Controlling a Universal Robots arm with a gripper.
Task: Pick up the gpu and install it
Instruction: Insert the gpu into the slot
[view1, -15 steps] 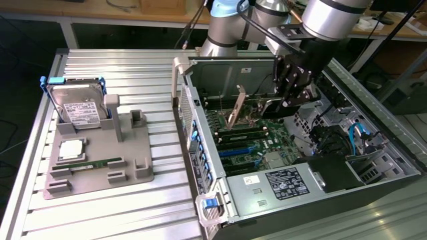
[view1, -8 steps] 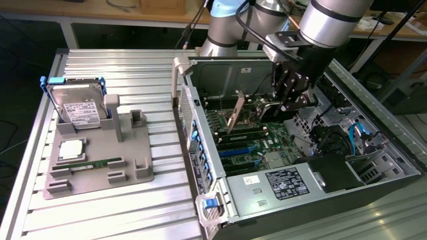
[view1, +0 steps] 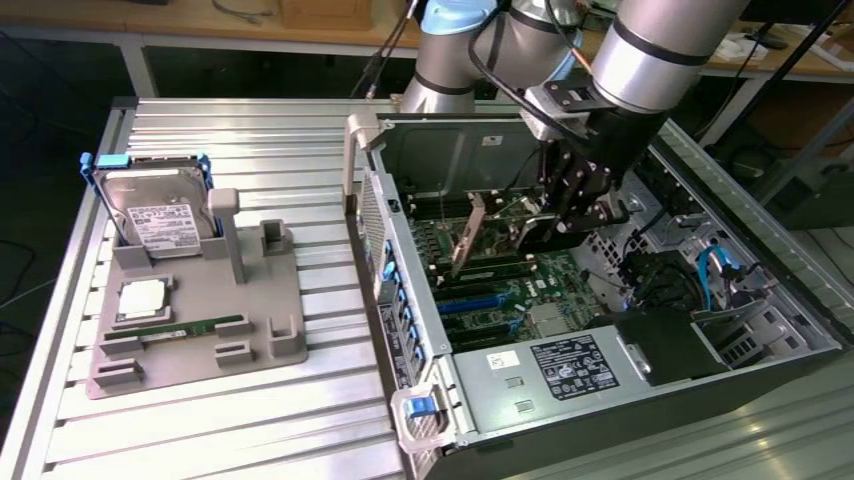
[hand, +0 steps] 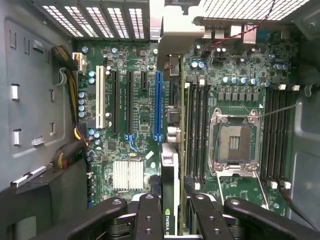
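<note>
The gpu (view1: 497, 232), a thin green card with a pale metal bracket (view1: 469, 238) at one end, hangs inside the open computer case (view1: 441, 420) above the motherboard (view1: 487, 290). My gripper (view1: 567, 218) is shut on it, reaching down into the case. In the wrist view the gpu (hand: 169, 175) shows edge-on between my two black fingers (hand: 148, 216), and its bracket (hand: 172, 30) faces the case's rear slot openings. The card's edge runs parallel to the long blue expansion slot (hand: 158, 102), just to one side of it.
A grey fixture (view1: 200, 320) on the metal table at the exterior view's left holds a hard drive (view1: 158, 215), a processor chip (view1: 143, 298) and a memory stick (view1: 187, 327). Inside the case are the power supply (view1: 567, 365), the processor socket (hand: 235, 137) and cables (hand: 70, 150).
</note>
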